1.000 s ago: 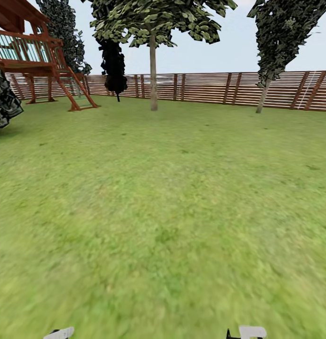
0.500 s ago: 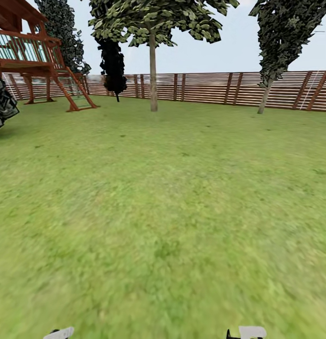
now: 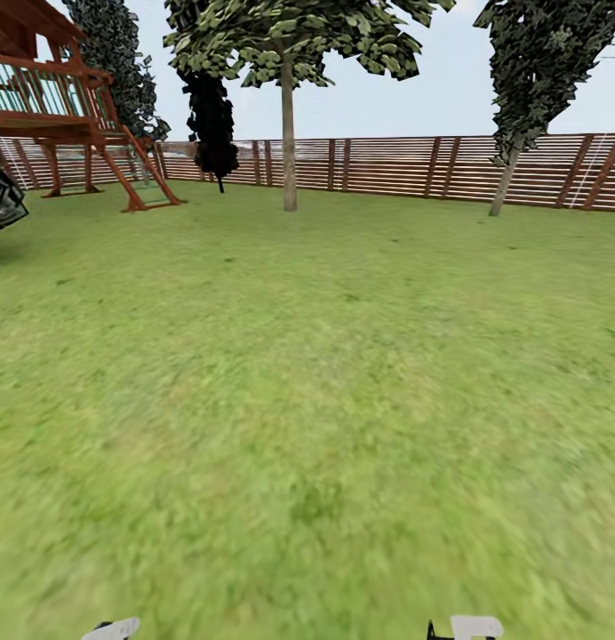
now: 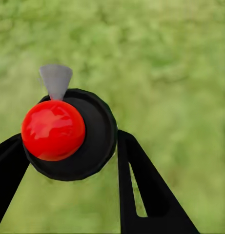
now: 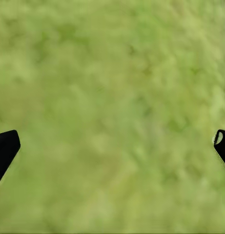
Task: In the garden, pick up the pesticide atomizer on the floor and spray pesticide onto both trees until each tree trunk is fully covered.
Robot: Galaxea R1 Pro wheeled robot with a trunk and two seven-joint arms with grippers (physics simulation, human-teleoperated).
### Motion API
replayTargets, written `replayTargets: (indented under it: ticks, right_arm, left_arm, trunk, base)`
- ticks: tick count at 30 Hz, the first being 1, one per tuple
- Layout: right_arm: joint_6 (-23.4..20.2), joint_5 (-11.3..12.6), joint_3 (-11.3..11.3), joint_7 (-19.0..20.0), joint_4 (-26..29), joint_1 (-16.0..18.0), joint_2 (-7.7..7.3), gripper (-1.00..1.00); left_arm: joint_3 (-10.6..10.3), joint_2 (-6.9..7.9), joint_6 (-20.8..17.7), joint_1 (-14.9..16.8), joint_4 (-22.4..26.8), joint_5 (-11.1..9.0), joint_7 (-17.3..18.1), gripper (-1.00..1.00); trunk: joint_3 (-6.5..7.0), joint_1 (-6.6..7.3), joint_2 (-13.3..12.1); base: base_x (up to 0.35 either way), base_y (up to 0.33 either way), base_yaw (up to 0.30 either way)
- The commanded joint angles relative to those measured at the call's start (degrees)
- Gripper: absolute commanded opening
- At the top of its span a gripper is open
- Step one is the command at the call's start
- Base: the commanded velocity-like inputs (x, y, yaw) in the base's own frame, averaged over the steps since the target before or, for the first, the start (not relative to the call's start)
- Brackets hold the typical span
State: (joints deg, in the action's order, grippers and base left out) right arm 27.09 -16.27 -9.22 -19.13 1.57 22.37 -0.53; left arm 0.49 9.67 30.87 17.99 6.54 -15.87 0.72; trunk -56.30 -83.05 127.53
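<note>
The pesticide atomizer (image 4: pixel 68 134), a black bottle seen end-on with its red top (image 4: pixel 52 129) facing the camera, sits between the two black fingers of my left gripper (image 4: pixel 68 139), which is shut on it over green grass. My right gripper (image 5: pixel 114 141) is open, its fingertips far apart with only lawn between them. In the head view a tree (image 3: pixel 290 36) with a pale straight trunk (image 3: pixel 289 142) stands far ahead near the fence. A darker tree (image 3: pixel 539 62) with a thin leaning trunk (image 3: pixel 500 188) stands at the far right.
A wide green lawn (image 3: pixel 307 400) stretches ahead to a reddish-brown slat fence (image 3: pixel 387 164). A red wooden play structure (image 3: pixel 67 116) stands at the far left, with near-black trees (image 3: pixel 211 116) behind it. Small white parts of my arms (image 3: pixel 475 627) peek in at the lower edge.
The whole head view has shifted slightly: the play structure and the dark foliage at the left edge slide further left, so the camera has moved. Nothing else differs.
</note>
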Motion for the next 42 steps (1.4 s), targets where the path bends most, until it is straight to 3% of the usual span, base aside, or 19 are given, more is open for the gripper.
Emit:
replayTargets:
  ticks: [1,42]
  right_arm:
    - [0.2,-0.6,-0.4,-0.2,-0.1,0.0,0.0,1.0]
    - [0.2,-0.6,-0.4,-0.2,-0.1,0.0,0.0,1.0]
  left_arm:
    - [0.0,0.0,0.2,0.0,0.0,-0.1,0.1,-1.0]
    - [0.0,0.09,0.2,0.0,0.1,-0.1,0.1,-1.0]
  trunk:
    - [-0.05,-0.03,0.0]
    - [-0.05,-0.03,0.0]
  base:
    - [0.338,0.0,0.0]
    - [0.338,0.0,0.0]
